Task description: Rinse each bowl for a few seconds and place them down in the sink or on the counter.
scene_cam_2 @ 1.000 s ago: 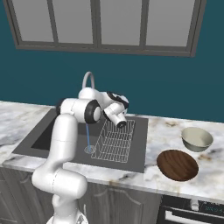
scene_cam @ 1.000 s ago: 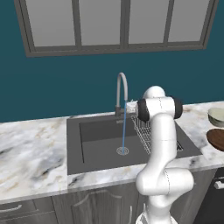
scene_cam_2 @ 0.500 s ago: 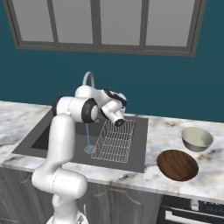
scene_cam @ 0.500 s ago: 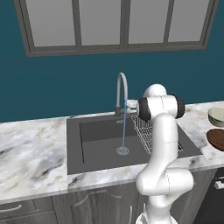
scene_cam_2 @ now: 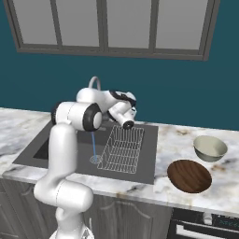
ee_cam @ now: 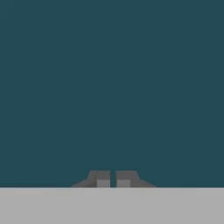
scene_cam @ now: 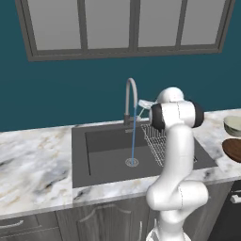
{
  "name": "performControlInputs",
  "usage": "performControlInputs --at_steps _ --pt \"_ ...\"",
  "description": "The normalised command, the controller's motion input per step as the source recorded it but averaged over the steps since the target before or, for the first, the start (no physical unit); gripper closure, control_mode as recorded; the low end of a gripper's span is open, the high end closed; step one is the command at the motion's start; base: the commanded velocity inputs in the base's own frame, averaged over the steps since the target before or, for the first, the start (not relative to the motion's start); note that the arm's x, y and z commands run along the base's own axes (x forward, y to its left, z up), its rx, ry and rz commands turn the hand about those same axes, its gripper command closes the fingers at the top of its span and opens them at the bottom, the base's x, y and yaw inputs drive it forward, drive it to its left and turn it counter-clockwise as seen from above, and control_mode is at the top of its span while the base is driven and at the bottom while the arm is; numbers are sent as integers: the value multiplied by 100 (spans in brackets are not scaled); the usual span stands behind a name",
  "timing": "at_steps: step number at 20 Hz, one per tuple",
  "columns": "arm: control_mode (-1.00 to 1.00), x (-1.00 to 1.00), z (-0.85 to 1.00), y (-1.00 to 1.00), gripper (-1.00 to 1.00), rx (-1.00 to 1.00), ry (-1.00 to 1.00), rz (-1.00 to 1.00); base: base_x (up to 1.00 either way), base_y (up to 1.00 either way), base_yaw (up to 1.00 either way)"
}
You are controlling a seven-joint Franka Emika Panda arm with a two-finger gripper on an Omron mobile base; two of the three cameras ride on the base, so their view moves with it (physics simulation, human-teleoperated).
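With its hand point(ee_cam: 113, 178) nearly together and holding nothing, the cream bowl point(scene_cam_2: 210, 148) on the counter point(scene_cam_2: 182, 140) is looking rigid, glossy and slippery, so I'd pinch its rim.

A rendered home kitchen: marble counter point(scene_cam: 33, 160), dark sink point(scene_cam: 108, 155) with running faucet point(scene_cam: 130, 99), grey cabinets point(scene_cam: 94, 221), teal wall beneath a window point(scene_cam: 127, 26).

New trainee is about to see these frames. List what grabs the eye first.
A thin blue stream of water runs from the chrome faucet to the drain of the dark sink. On the marble counter to the sink's right sit a cream-green bowl and a reddish-brown bowl.
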Motion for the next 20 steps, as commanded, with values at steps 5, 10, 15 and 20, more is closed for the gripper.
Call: performControlInputs --at_steps 5,10,15,20 --pt "-100 -2 86 -23 100 0 -1 -6 0 0 0" --pt "-100 -31 63 -34 100 2 3 -11 0 0 0" --pt "-100 -52 29 -36 100 8 15 -19 0 0 0" --pt "-100 -37 26 -32 100 11 25 -20 0 0 0"
